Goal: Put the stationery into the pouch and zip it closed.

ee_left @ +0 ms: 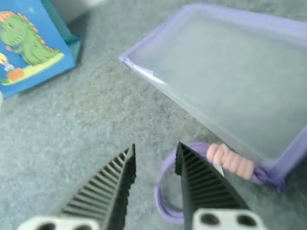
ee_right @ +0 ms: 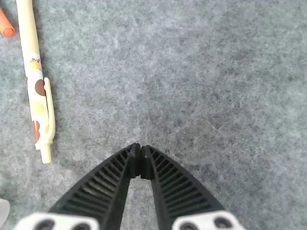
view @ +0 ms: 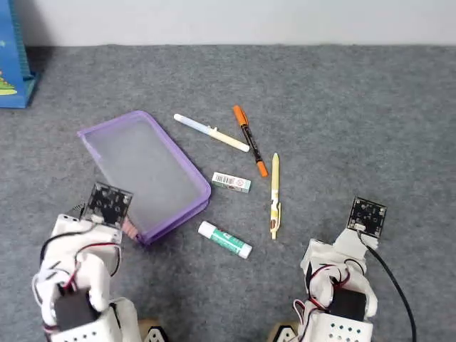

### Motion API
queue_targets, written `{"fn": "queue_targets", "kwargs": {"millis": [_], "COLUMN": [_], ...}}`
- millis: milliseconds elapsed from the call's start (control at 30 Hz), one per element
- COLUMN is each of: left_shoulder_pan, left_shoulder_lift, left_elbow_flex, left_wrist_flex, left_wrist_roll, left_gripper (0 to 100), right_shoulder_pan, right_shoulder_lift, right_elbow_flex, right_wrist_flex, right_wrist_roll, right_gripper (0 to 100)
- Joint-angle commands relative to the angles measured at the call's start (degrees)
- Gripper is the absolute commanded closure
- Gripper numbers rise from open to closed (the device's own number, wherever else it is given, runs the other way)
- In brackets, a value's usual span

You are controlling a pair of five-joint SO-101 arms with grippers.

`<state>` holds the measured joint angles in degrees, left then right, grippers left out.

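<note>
A purple mesh pouch (view: 142, 171) lies flat at left centre of the grey felt. Its pink zipper pull (ee_left: 230, 161) and purple loop (ee_left: 165, 196) sit at the pouch's near corner. My left gripper (ee_left: 153, 155) hovers open just beside that pull, nothing between its fingers. Right of the pouch lie a white pen (view: 211, 132), an orange marker (view: 250, 141), an eraser (view: 231, 182), a glue stick (view: 225, 239) and a cream pen (view: 275, 195). My right gripper (ee_right: 140, 147) is shut and empty above bare felt, with the cream pen (ee_right: 34, 81) off to one side.
A blue dinosaur box (view: 16, 57) stands at the far left edge, and the blue dinosaur box (ee_left: 29, 45) is a short way beyond the pouch's corner. A pale wall (view: 235, 21) bounds the far side of the felt.
</note>
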<state>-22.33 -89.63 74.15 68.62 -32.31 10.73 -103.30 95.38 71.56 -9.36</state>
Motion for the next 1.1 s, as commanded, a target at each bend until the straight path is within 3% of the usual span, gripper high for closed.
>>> {"fn": "queue_targets", "kwargs": {"millis": [0,233,400,533,800,933,1067], "left_shoulder_pan": [0.2,0.3,0.3,0.2,0.0,0.9,1.4], "left_shoulder_lift": [15.0,38.9,56.7,70.9,89.0,92.7,92.7], "left_elbow_flex": [-11.9,-24.1,-29.9,-35.2,-40.9,-40.7,-40.5], "left_wrist_flex": [0.9,-7.2,-13.1,-14.7,-21.6,-21.0,-11.3], "left_wrist_roll": [-0.4,-0.5,-2.6,-6.7,-7.5,-8.2,-16.8], "left_gripper": [86,85,77,77,79,87,97], "right_shoulder_pan": [-0.7,-3.7,-3.7,-3.6,-3.6,-3.6,-3.6], "right_shoulder_lift": [-0.6,-0.2,-0.1,-0.5,-0.5,-0.5,-0.5], "right_elbow_flex": [1.1,1.1,1.1,1.1,1.1,1.1,1.1], "right_wrist_flex": [-0.1,0.3,0.4,1.5,1.5,1.5,1.5], "right_wrist_roll": [-0.6,-0.5,-0.5,-0.5,-0.5,-0.5,-0.5], "right_gripper": [99.0,99.0,99.0,99.0,99.0,99.0,99.0]}}
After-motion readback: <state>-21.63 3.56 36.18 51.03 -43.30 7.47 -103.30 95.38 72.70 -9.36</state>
